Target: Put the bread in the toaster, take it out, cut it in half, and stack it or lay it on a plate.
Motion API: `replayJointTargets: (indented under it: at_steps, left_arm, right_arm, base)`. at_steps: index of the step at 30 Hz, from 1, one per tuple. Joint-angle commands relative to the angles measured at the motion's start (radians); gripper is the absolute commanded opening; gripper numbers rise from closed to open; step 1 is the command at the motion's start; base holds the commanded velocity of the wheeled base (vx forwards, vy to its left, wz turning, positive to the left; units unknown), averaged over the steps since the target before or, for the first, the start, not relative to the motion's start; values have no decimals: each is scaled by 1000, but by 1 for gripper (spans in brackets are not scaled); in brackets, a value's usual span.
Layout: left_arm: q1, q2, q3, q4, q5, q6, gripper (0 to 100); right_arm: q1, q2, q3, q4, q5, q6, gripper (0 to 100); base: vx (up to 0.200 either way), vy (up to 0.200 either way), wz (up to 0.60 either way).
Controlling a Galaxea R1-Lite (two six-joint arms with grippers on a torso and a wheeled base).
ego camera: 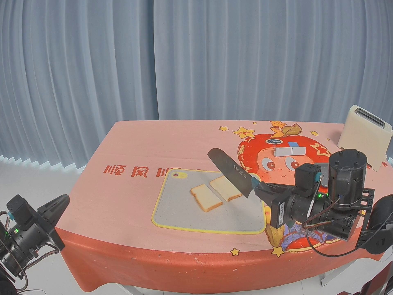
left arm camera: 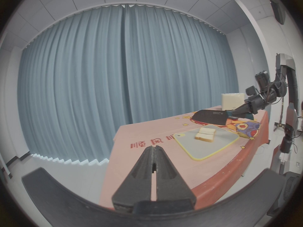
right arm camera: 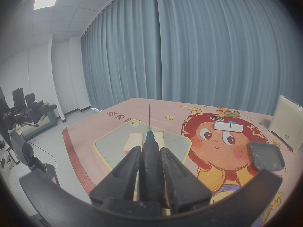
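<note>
Two bread halves (ego camera: pixel 206 198) (ego camera: pixel 224 187) lie side by side on the grey, yellow-rimmed cutting board (ego camera: pixel 176 214). My right gripper (ego camera: pixel 263 188) is shut on the handle of a black-bladed knife (ego camera: pixel 230 171), held in the air just right of the bread with its blade pointing back-left. In the right wrist view the blade (right arm camera: pixel 149 117) is edge-on above the halves (right arm camera: pixel 133 141). A cream toaster (ego camera: pixel 365 134) stands at the far right. A dark tray-like plate (right arm camera: pixel 266 155) lies near it. My left gripper (ego camera: pixel 61 203) is shut on nothing, off the table's left corner.
A pink printed cloth covers the table (ego camera: pixel 135 152). Two small white blocks (ego camera: pixel 290 151) lie on the cartoon print behind the right arm. Grey curtains hang behind. The table's front edge is just below the board.
</note>
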Motion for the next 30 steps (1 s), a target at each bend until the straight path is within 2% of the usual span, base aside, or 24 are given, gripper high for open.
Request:
replayJointTargets:
  at_steps: [1,2,7,9,11,12,17,21,23,30]
  left_arm:
    - [96,-142,22,75,2,14,0]
    - [102,-168,22,105,2,14,0]
    - [120,-418,22,410,2,28,0]
    - [120,-498,22,493,2,30,0]
    - [120,-503,22,497,2,30,0]
    - [122,-586,22,568,2,28,0]
    - [124,-731,22,727,2,30,0]
    - [163,-845,22,869,3,54,0]
    - [168,-892,22,902,3,57,0]
    - [171,-940,22,892,3,48,0]
  right_arm:
    - [-2,-16,0,0,-1,0,0]
    - [-2,-18,0,-1,-1,-2,0]
    - [-18,-39,-4,-1,0,-4,0]
    - [-19,-52,-6,0,0,-5,0]
    - [-19,-53,-6,0,0,-5,0]
    - [-25,-58,-6,2,0,-5,0]
    - [-25,-61,-6,0,0,-7,0]
    - [-25,-70,-6,2,0,-7,0]
    - [-24,-70,-7,2,0,-7,0]
    - [-19,-84,-6,2,0,-8,0]
  base:
    - [0,0,0]
    - [0,0,0]
    - [0,0,0]
    - [0,0,0]
    - [0,0,0]
    - [0,0,0]
    - [0,0,0]
    - [0,0,0]
    - [0,0,0]
    - [0,0,0]
